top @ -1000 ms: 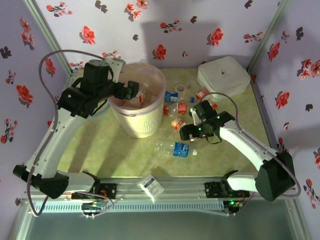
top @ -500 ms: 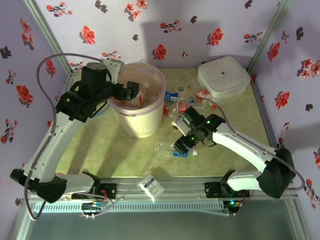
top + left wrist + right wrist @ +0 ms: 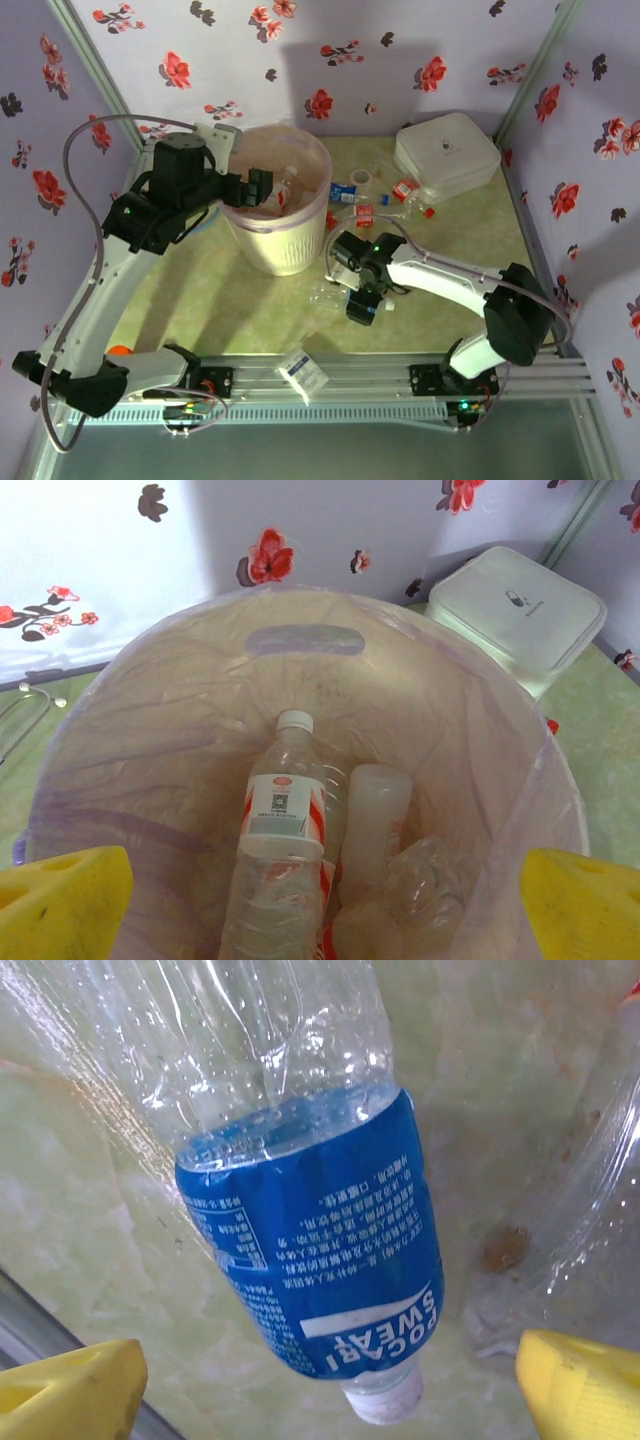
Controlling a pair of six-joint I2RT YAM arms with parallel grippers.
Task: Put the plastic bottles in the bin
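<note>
The bin (image 3: 292, 252), white and ribbed with a pinkish liner, stands left of centre. My left gripper (image 3: 256, 189) hangs open over its mouth with nothing between the yellow fingertips (image 3: 66, 900). Inside the bin (image 3: 300, 640) lie a red-labelled plastic bottle (image 3: 284, 810) and two more clear ones (image 3: 377, 815). My right gripper (image 3: 362, 303) hovers open just above a crushed blue-labelled bottle (image 3: 320, 1250) with a white cap, lying on the table between the fingers (image 3: 585, 1390). In the top view its clear body (image 3: 327, 292) shows. More bottles (image 3: 365, 212) lie scattered behind.
A flat white rounded-square box (image 3: 447, 150) sits at the back right, also seen past the bin's rim (image 3: 520, 610). A small white-blue packet (image 3: 303, 370) lies on the front rail. Another clear bottle (image 3: 600, 1180) lies close behind the blue-labelled one. Flowered walls enclose the table.
My right gripper has swung left and toward the near edge, from beside the red-labelled bottles to above the blue-labelled bottle. The left gripper has stayed open over the bin, barely moving.
</note>
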